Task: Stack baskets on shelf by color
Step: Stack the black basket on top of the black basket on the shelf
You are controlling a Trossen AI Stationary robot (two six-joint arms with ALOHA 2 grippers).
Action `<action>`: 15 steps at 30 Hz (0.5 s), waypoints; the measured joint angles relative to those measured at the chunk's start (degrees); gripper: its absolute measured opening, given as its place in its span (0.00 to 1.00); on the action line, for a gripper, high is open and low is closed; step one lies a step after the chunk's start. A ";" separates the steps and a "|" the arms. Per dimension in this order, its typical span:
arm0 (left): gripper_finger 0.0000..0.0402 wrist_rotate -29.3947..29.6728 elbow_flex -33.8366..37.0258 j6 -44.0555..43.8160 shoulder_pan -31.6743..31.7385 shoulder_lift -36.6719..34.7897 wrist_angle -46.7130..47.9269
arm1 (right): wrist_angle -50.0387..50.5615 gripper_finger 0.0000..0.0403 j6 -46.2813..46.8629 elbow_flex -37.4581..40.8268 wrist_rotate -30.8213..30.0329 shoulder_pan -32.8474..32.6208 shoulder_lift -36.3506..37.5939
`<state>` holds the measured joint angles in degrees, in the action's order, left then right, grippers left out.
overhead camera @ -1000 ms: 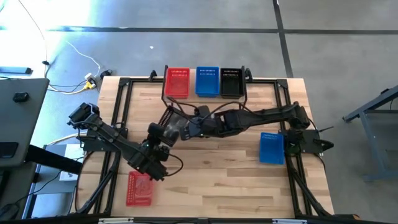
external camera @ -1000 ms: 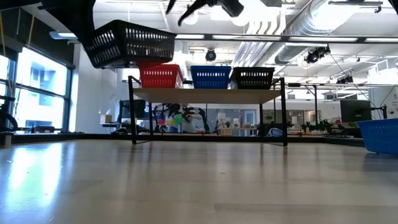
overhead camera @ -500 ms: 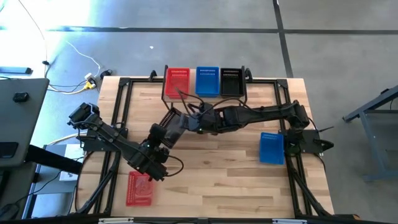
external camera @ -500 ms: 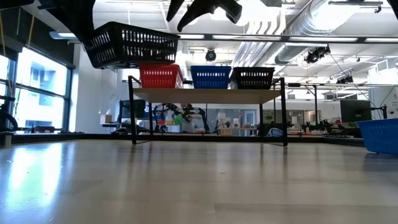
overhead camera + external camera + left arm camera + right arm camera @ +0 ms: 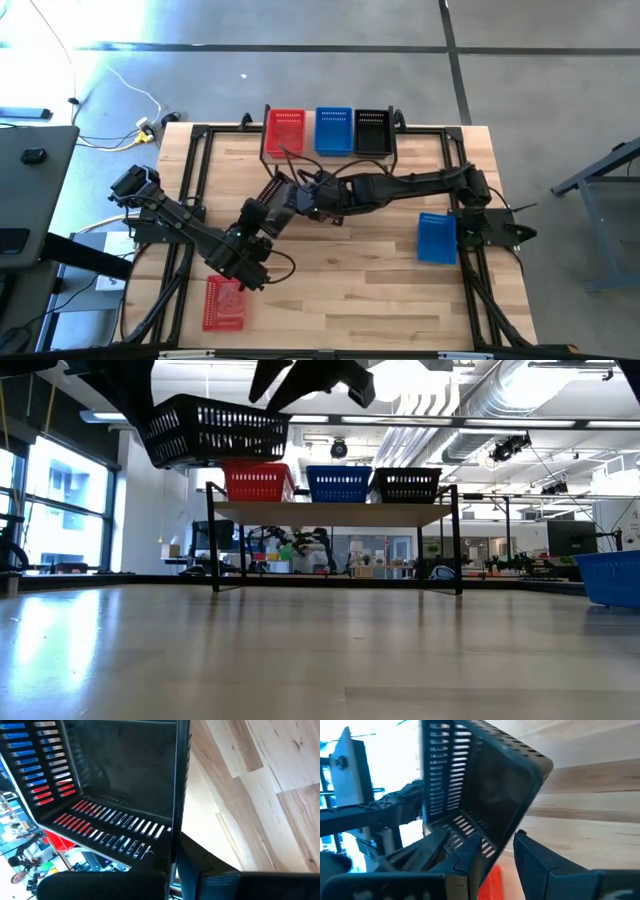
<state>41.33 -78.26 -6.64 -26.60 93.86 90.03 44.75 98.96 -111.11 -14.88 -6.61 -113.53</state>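
My left gripper (image 5: pixel 260 213) is shut on a black basket (image 5: pixel 277 193) held above the middle of the table, in front of the shelf (image 5: pixel 340 513). In the low view the black basket (image 5: pixel 212 430) hangs in the air, its opening up. My right gripper (image 5: pixel 302 194) is open at the basket's other end; in its wrist view the fingers stand either side of the basket's end wall (image 5: pixel 492 837). On the shelf rest a red basket (image 5: pixel 286 132), a blue basket (image 5: pixel 333 131) and a second black basket (image 5: pixel 372 131). My left gripper pinches the black basket's rim (image 5: pixel 176 837) between its two fingers at one short end, slanting down from the table's near left. The basket is lifted clear of the table, close to level, opening up. I cannot tell whether my right gripper touches the basket.
A blue basket (image 5: pixel 436 238) lies on the table near the right edge. A red basket (image 5: pixel 225 302) lies at the near left. Bare tabletop spreads between the arms and the near edge.
My right gripper has moved toward the table's left, down to the held black basket, and has rolled about its own axis. The basket has turned a little in my left gripper, its top now closer to level. My left gripper stays shut in place.
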 joint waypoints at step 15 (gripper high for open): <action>0.01 0.89 0.00 0.31 0.02 0.00 0.01 | -0.02 0.16 -1.34 0.00 2.59 1.40 -2.56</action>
<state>42.22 -78.26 -6.33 -26.59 93.86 90.04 44.73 97.62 -111.11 -12.29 -5.21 -116.09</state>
